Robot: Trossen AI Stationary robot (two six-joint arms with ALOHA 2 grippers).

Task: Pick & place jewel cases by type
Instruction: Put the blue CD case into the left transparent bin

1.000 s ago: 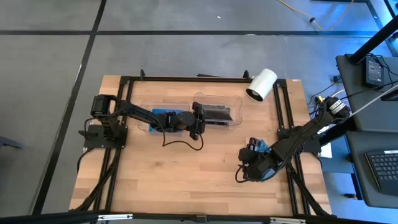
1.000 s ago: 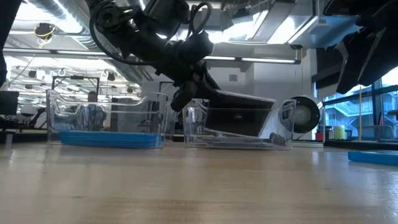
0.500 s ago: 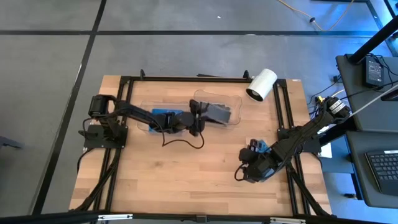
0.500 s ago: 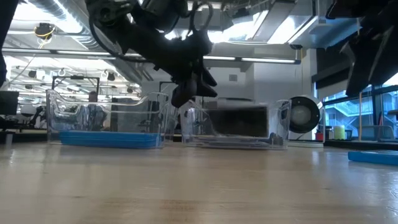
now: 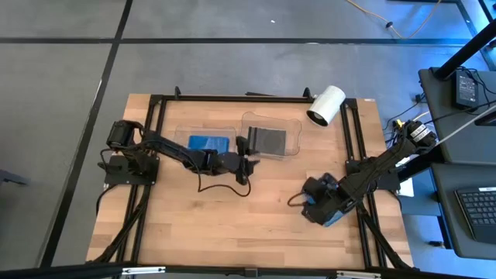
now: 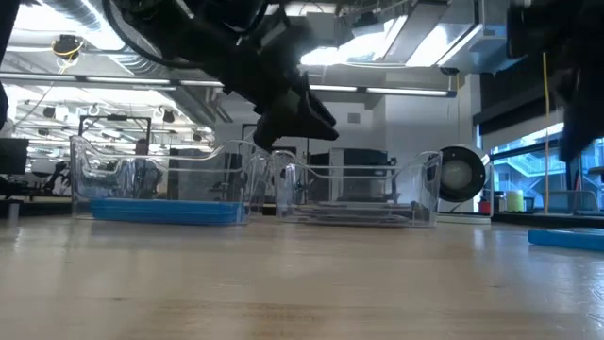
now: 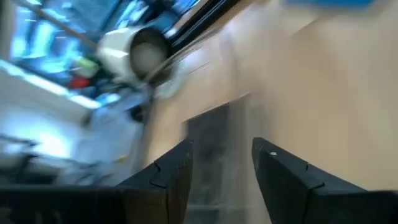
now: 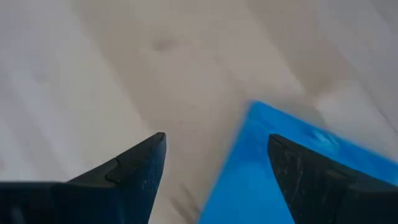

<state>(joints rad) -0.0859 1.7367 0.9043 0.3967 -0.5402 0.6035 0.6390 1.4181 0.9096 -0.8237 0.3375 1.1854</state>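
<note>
left gripper (image 5: 248,154) jaws apart, empty; right gripper (image 8: 214,165) over blue case (image 8: 280,168).

A robotics lab or open workshop hall: a wooden desk (image 5: 232,209) on grey concrete floor (image 5: 70,77), exposed ceiling ducts (image 6: 85,14) and strip lights (image 6: 396,92), equipment racks (image 6: 104,127) behind, and a neighbouring workstation with a keyboard (image 5: 477,213).

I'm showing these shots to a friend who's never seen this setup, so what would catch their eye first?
Probably the two clear trays side by side at the back of the wooden table, one holding a bright blue case, the other a dark case. Next, the left gripper, open and empty, sits just in front of the dark case's tray. Then the right gripper, open near the table's right edge, hovers over another blue case.
</note>
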